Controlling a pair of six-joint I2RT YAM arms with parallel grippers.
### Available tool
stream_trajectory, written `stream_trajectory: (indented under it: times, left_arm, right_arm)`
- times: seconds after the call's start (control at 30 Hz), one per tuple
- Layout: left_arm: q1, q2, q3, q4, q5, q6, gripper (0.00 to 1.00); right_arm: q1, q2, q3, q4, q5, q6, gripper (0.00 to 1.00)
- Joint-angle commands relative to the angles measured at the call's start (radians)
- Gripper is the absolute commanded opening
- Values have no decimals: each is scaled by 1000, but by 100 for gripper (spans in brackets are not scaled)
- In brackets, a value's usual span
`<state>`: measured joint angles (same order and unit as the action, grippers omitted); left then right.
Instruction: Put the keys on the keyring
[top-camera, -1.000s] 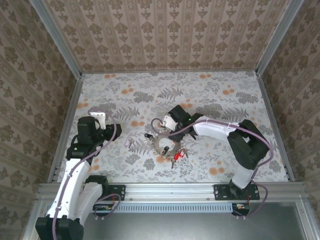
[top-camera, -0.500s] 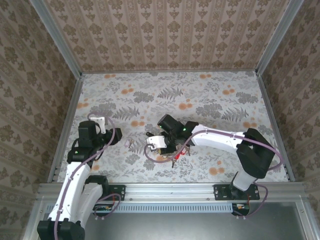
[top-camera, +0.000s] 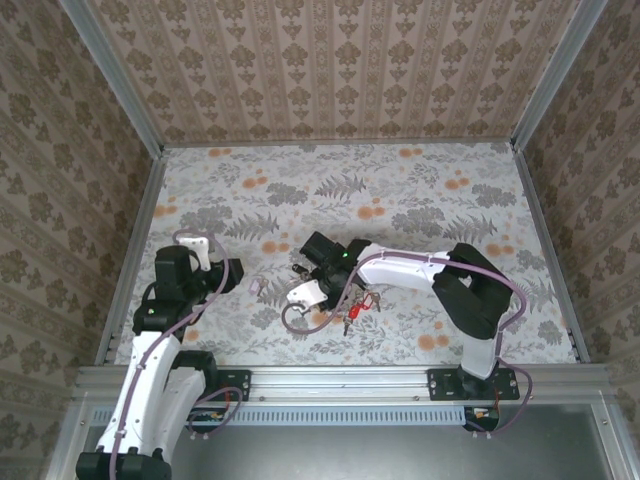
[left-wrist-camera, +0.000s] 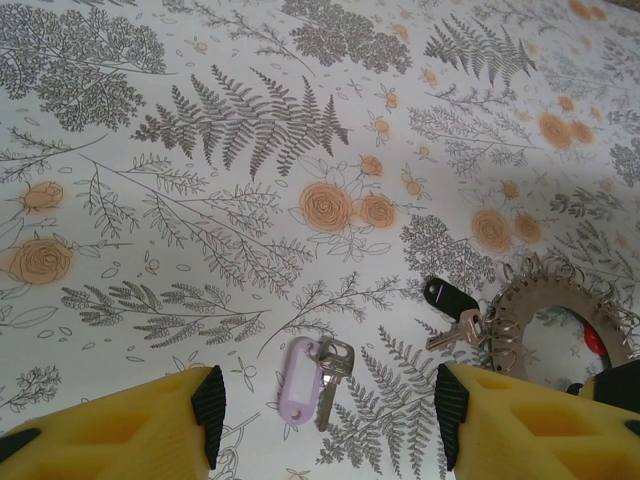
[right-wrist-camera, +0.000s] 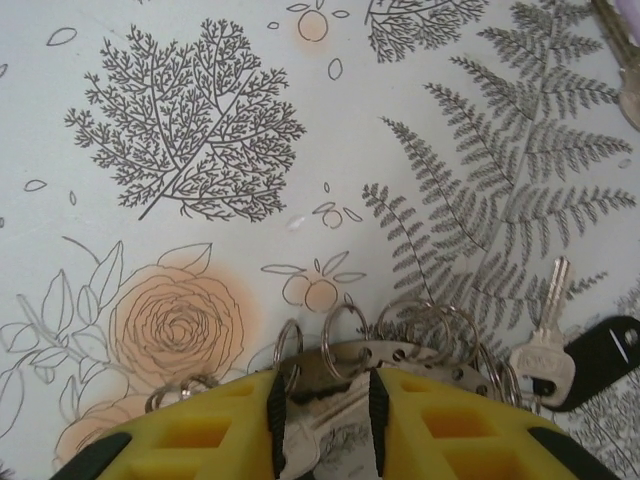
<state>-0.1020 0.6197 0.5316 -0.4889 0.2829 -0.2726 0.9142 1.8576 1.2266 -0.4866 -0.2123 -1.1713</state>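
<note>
The keyring (left-wrist-camera: 548, 288), a flat grey metal ring with many small split rings, lies on the floral mat. In the right wrist view its rim (right-wrist-camera: 432, 362) runs between my right gripper's (right-wrist-camera: 322, 388) pads, which are still part open around it. A black-tagged key (left-wrist-camera: 449, 297) hangs at the ring's left side, and red-tagged keys (top-camera: 361, 304) lie at its right. A loose key with a lilac tag (left-wrist-camera: 309, 383) lies flat on the mat between the open fingers of my left gripper (left-wrist-camera: 325, 402), which hovers over it without touching. From above, the left gripper (top-camera: 232, 275) is left of the right gripper (top-camera: 312, 289).
The black tag with its silver key (right-wrist-camera: 548, 345) lies just right of my right fingers. Aluminium rails (top-camera: 130, 250) and patterned walls close in the mat on three sides. A purple cable loop (top-camera: 293, 321) hangs from the right wrist beside the ring.
My right gripper swung left and toward the near edge onto the keyring and is still closing on its rim. The left gripper stayed open and edged slightly toward the lilac-tagged key.
</note>
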Motion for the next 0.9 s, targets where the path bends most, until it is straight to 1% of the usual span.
stream_trajectory:
  times: [0.0, 0.33, 0.47, 0.63, 0.87]
  left_arm:
    - [10, -7, -10, -14, 1, 9, 60]
    - [14, -6, -13, -14, 2, 9, 61]
    - [15, -6, -12, -14, 4, 9, 61]
    - [16, -2, -11, -13, 4, 9, 61]
    - [16, 0, -10, -13, 6, 9, 61]
  right_arm:
    - [15, 41, 26, 31, 37, -45, 31]
    - [20, 90, 34, 69, 108, -71, 30]
    - [20, 78, 33, 54, 120, -74, 33]
    - [19, 71, 7, 100, 118, -49, 27]
    - [20, 66, -10, 161, 129, 51, 20]
